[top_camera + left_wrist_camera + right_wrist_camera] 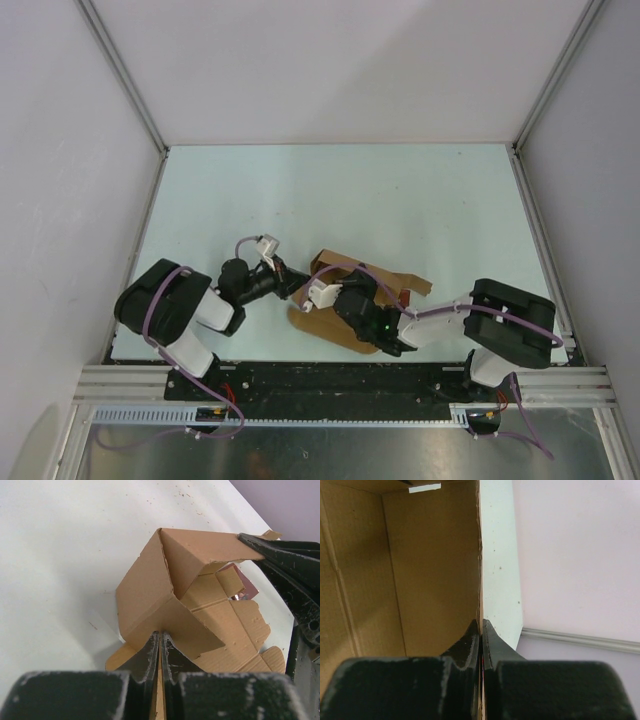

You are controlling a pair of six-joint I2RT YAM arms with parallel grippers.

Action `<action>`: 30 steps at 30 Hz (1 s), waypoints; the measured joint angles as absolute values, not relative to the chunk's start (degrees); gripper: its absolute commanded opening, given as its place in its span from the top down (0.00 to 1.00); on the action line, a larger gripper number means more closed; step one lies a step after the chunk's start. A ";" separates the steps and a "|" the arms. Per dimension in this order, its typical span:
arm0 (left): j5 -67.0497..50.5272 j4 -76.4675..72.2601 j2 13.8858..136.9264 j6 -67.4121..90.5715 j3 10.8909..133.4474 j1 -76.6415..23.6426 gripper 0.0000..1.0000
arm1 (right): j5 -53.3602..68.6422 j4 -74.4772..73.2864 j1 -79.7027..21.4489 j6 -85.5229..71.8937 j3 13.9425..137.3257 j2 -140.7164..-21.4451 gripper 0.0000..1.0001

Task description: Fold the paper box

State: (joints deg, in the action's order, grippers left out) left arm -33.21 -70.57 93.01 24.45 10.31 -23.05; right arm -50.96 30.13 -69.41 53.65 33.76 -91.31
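Clamping paper box (150, 590) wall, right tool, left tool (160, 635) shut on nothing, red square (245, 587) among flaps

- paper box (150, 585): plain brown kraft, faint ribbed lines inside
- small square piece (244, 587): dark red (much darker than the cardboard around it)
- table (330, 190): pale mint, scattered dark specks
- left tool (160, 640) and right tool (481, 627): black, whitish scuffs
- walls (330, 70): pale lilac-grey

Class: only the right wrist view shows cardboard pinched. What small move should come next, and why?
Probably the left pincer should open to take hold of a panel: the paper box is only half formed, flaps lie flat, and the right pincer pinches another wall.
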 measured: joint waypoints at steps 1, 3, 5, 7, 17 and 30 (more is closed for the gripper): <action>-33.23 -70.72 93.25 24.45 10.41 -23.24 0.93 | -51.24 30.74 -69.60 54.08 33.52 -91.44 1.00; -33.23 -71.29 93.69 24.45 10.57 -23.83 0.92 | -51.96 32.51 -70.02 55.22 32.82 -91.94 1.00; -33.23 -71.57 93.78 24.43 10.57 -24.34 0.92 | -52.71 34.11 -70.24 56.14 32.34 -92.55 1.00; -33.21 -71.94 93.82 24.40 10.57 -25.04 0.92 | -53.19 35.29 -70.37 56.62 32.08 -92.95 1.00; -31.40 -72.36 95.74 22.04 11.73 -27.55 0.87 | -53.80 36.51 -70.89 56.60 31.73 -93.27 1.00; -30.15 -72.47 98.15 17.45 14.50 -28.51 0.63 | -54.04 36.23 -71.05 55.02 31.73 -93.17 1.00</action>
